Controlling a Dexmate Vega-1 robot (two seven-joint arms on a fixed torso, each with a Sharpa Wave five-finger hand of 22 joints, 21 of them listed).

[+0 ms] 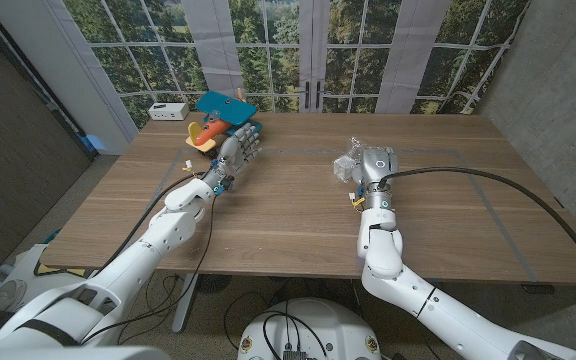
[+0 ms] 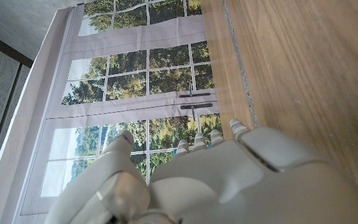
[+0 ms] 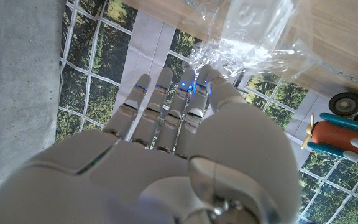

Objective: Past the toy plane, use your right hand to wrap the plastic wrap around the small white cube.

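Clear plastic wrap [image 3: 253, 37], no legible writing, is held by right hand [image 1: 366, 166]'s fingers [image 3: 166, 106].

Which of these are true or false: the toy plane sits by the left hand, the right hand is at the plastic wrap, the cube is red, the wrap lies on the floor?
1. The toy plane sits by the left hand. True.
2. The right hand is at the plastic wrap. True.
3. The cube is red. False: the cube under the wrap looks white.
4. The wrap lies on the floor. False: the right hand holds it above the table.
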